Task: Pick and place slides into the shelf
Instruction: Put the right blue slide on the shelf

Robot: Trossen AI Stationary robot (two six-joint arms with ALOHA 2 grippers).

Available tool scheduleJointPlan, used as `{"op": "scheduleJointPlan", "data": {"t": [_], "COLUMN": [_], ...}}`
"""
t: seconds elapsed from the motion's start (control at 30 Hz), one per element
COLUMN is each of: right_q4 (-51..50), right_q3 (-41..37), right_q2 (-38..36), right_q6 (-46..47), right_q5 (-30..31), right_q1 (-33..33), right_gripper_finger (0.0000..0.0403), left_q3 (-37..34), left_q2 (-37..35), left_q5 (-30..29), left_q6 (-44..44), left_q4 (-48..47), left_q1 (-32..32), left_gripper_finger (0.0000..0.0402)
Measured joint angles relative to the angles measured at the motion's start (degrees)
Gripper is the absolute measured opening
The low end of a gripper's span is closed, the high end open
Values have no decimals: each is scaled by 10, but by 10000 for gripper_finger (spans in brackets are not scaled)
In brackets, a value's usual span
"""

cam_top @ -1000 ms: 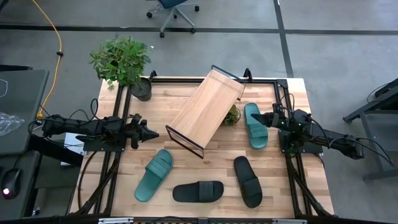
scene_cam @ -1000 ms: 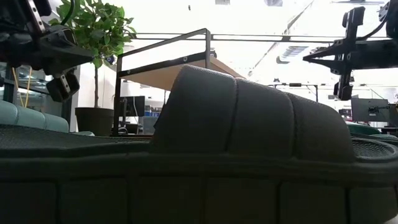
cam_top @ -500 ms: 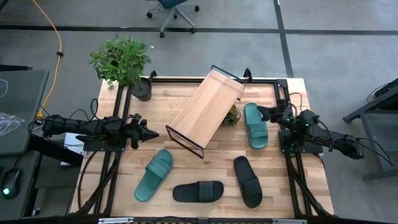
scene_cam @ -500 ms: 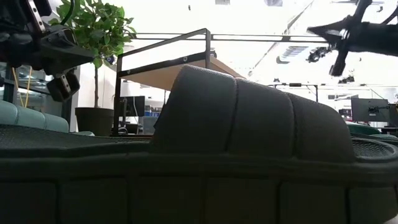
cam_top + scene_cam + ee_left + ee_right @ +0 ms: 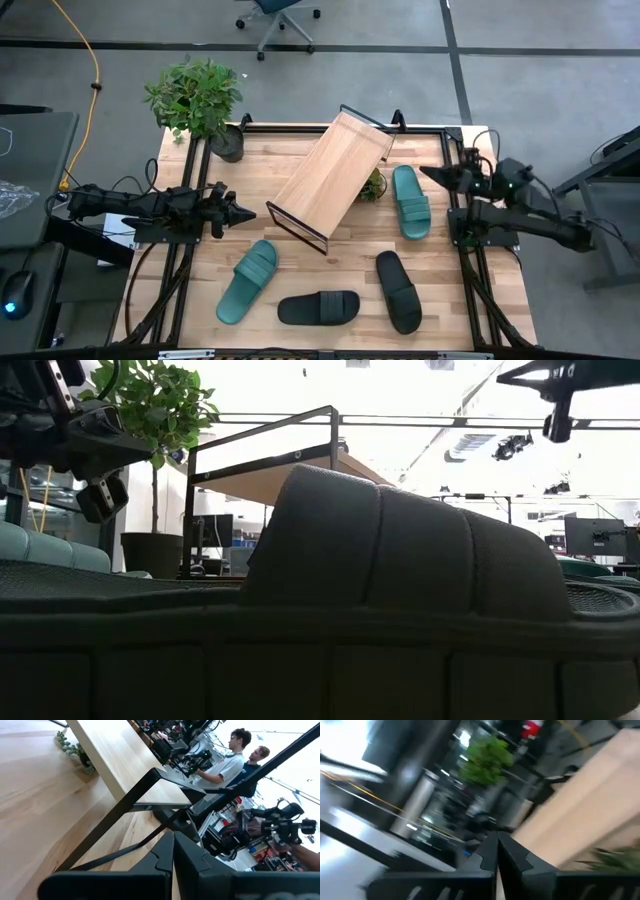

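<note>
On the big wooden tabletop (image 5: 330,275) sits the slanted shelf with a light wood board and thin black frame (image 5: 335,175), set at an angle near the middle. Four rubber slides lie flat around it, none on the shelf: one teal slide (image 5: 410,201) just right of it, another teal slide (image 5: 248,281) below its left end, one black slide (image 5: 318,307) near the front edge, and another black slide (image 5: 398,291) beside that.

From above, the left gripper (image 5: 243,216) hangs just left of the shelf's lower end, fingers pinched shut on nothing. The right gripper (image 5: 426,173) is up by the right edge, near the top of the teal slide, also shut and empty.

The low view is mostly filled by a black slide's wide strap (very close to the camera). Only the left wrist view shows two people (image 5: 245,752) in the room behind. No writing can be read. Bare table lies between the slides.
</note>
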Motion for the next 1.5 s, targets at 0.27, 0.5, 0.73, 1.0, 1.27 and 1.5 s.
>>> {"op": "scheduleJointPlan", "data": {"t": [0.27, 0.5, 0.73, 1.0, 1.27, 1.5], "right_q4": [-190, -402, -512, -574, -601, -591], "right_q3": [184, 324, 383, 337, 300, 270], "right_q2": [165, 299, 389, 460, 486, 514], "right_q6": [-119, -224, -357, -509, -615, -676], "right_q5": [6, 3, -95, -251, -282, -281], "right_q1": [-6, -70, -179, -298, -318, -317], "right_gripper_finger": [0, 1, 1, 1, 39, 124], "left_q3": [0, 0, 0, 0, 0, 0], "left_q2": [0, 0, 0, 0, 0, 0], "left_q5": [0, 0, 9, 11, 10, 10], "left_q6": [0, 0, 0, 7, 14, 15], "left_q4": [0, 0, -1, -1, -1, -3], "left_q1": [0, 0, 0, 0, 0, 0], "left_gripper_finger": [1, 1, 1, 1, 1, 1]}}
